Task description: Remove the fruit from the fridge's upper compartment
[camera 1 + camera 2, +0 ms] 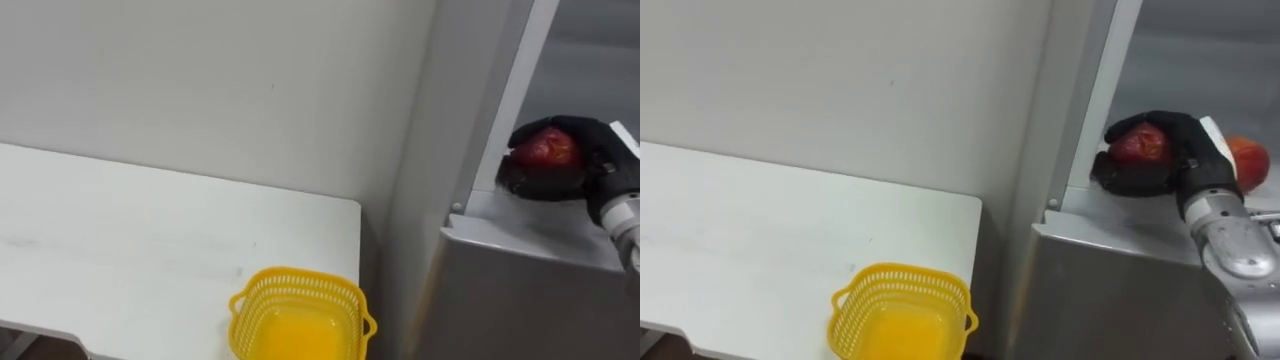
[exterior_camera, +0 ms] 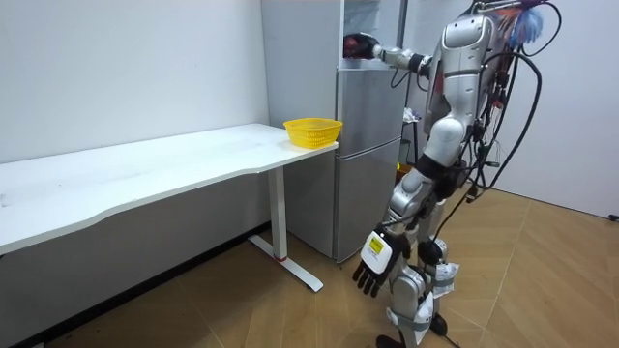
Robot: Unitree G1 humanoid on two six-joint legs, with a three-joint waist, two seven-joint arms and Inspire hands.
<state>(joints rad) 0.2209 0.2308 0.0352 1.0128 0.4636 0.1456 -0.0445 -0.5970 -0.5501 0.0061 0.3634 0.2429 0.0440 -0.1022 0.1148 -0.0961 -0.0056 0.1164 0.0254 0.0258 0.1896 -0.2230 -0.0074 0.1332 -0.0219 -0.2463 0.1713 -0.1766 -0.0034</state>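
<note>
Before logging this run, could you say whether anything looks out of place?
Nothing stands out: the right robot hand holds a red apple at the open fridge; the yellow basket sits upright on the table.

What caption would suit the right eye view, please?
Right hand grips a red fruit at the fridge; yellow basket on table.

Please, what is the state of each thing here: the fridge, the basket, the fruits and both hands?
Upper fridge: open.
Lower fridge door: shut.
Basket: empty, upright on the table.
Apple: held in the right hand at the upper fridge's front.
Second fruit: lying in the fridge, behind that hand.
Right hand: curled round the apple.
Left hand: open, hanging low.
</note>
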